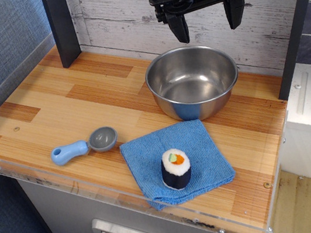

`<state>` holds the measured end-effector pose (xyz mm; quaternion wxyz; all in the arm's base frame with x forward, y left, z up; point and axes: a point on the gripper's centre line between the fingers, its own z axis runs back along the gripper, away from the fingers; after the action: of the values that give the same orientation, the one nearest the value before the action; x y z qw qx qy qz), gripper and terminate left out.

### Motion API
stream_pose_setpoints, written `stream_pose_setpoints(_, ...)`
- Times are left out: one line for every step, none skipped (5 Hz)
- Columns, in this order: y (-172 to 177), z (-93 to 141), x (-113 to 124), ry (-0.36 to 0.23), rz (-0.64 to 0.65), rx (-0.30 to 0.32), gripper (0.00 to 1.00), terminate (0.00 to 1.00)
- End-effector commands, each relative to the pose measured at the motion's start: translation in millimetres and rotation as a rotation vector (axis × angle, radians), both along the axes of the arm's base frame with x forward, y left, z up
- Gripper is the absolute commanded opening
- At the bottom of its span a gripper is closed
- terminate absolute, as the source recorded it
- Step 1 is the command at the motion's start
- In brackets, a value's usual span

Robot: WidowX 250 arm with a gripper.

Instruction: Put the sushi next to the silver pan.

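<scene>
The sushi (176, 169), a small black-wrapped roll with a white top and an orange and green centre, stands upright on a blue cloth (177, 161) near the front edge. The silver pan (192, 80), a round shiny steel bowl, sits behind the cloth toward the back wall, its near side just touching the cloth's far edge. My gripper (208, 24) hangs open and empty high above the pan's far rim, well apart from the sushi.
A grey scoop with a blue handle (85, 145) lies left of the cloth. The wooden counter (54, 109) has a clear plastic lip along its front. A dark post (62, 28) stands at the back left, another at the right; a white plank wall runs behind.
</scene>
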<state>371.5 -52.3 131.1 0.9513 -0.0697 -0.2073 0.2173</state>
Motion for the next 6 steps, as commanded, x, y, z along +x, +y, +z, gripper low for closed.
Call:
stream_pose_setpoints(0,0,0,0.000,0.000,0.000,1.00,0.00)
stream_pose_setpoints(-19,-3,-12,0.016,-0.097,0.114,1.00,0.00)
stream_pose_setpoints(-41,9,-29,0.005,-0.172,0.112,1.00,0.00)
stream_pose_setpoints(-56,13,-57,0.017,-0.206,0.116,1.00,0.00)
stream_pose_setpoints(-63,-5,-82,0.060,-0.208,0.115,1.00,0.00)
stream_pose_setpoints(-59,-22,-101,0.103,-0.192,0.098,1.00,0.00)
